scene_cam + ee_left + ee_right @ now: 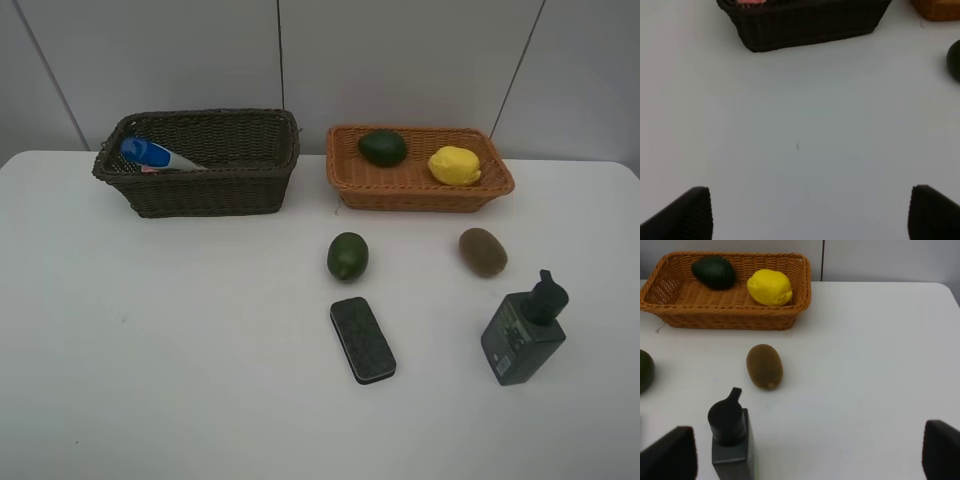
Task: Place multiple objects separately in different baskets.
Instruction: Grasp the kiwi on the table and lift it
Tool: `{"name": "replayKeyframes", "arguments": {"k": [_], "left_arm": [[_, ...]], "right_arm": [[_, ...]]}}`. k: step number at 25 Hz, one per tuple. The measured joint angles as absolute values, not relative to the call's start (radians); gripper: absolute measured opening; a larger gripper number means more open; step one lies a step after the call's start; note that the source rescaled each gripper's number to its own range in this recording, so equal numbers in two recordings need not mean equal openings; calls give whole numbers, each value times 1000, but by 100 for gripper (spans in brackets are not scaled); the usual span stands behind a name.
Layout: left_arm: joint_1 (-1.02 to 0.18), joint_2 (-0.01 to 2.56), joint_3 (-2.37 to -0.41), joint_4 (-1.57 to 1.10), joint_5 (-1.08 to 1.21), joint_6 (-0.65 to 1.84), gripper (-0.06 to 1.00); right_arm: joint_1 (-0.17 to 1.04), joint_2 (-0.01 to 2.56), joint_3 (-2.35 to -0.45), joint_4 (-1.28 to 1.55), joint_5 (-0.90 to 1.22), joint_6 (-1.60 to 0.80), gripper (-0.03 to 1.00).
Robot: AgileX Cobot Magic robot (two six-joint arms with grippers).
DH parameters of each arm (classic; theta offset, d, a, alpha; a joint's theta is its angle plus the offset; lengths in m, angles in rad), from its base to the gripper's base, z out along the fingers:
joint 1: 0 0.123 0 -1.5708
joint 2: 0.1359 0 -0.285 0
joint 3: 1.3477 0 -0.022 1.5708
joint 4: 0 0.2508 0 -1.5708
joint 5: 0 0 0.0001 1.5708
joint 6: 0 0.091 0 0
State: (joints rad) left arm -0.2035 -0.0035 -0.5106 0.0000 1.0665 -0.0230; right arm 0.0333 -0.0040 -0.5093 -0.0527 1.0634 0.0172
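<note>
The dark brown basket (200,190) holds the white blue-capped bottle (155,155) and a glimpse of the pink bottle (751,1). The orange-tan basket (420,190) holds the avocado (383,147) and the yellow lemon (455,165). On the table lie the green lime (347,256), brown kiwi (483,251), black eraser (362,339) and dark-green pump bottle (524,330). Neither arm shows in the high view. The left gripper (810,215) is open over bare table. The right gripper (810,455) is open, with the pump bottle (731,440) near one finger and the kiwi (764,366) beyond.
The white table (150,350) runs to a pale panelled wall behind the baskets. In the left wrist view the dark basket (805,22) is ahead, with the corner of the tan basket (937,10) and the lime's edge (955,60) at the side.
</note>
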Motion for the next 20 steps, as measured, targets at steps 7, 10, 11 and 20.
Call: {"name": "replayKeyframes", "arguments": {"k": [7,10,11,20], "left_arm": [[-204,-5,-511,-5,1066,-22,100],[-180,-6,-511,-5,1066,-21,100],[-162,-6,-511,-5,1066,-21,100],[-86,-7,-511,-5,1066,-21,100]], "right_arm": [[33,-4,-509,-53,1063,17,98],[33,-4,-509,-53,1063,17,98],[33,-4,-509,-53,1063,17,98],[33,204,-536,-71,1018,17,98]]}}
